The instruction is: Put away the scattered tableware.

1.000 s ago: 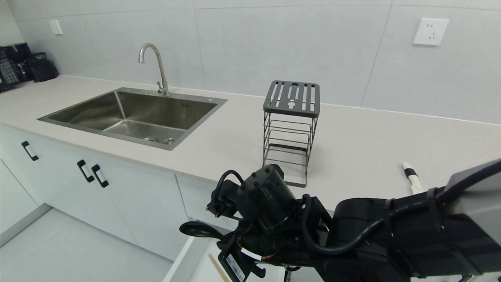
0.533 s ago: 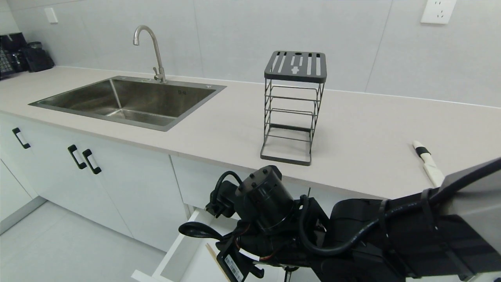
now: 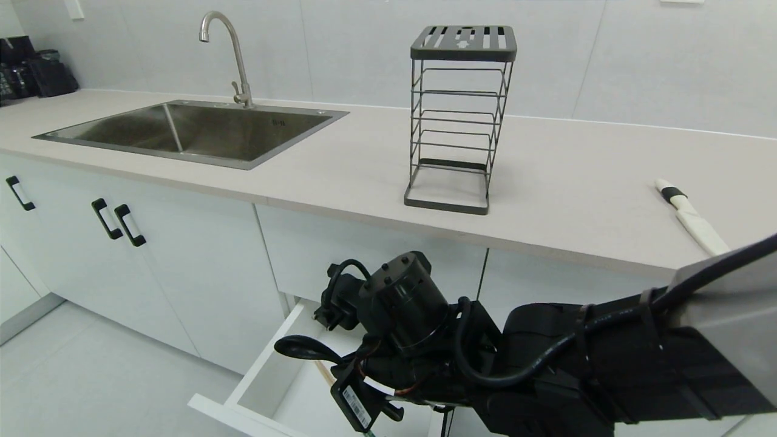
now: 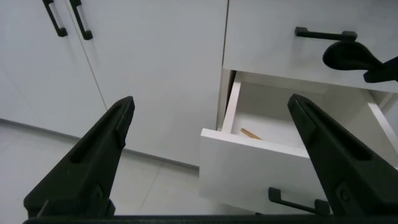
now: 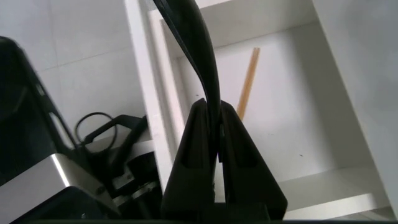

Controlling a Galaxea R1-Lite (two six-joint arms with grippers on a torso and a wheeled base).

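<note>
the head camera has sunk, baring more of the open drawer point(image 5: 292, 143). the black spoon point(image 5: 200, 50) sits clenched in the right gripper point(image 5: 214, 115) above that drawer, where a wooden chopstick point(image 5: 247, 84) lies. the left gripper point(image 4: 210, 102) gapes wide, facing the drawer.

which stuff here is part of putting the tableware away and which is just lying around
Job: black spoon, in the jaws of the right gripper; open drawer; chopstick inside it; white utensil on counter.
Lying about: wire rack; sink; tap.
</note>
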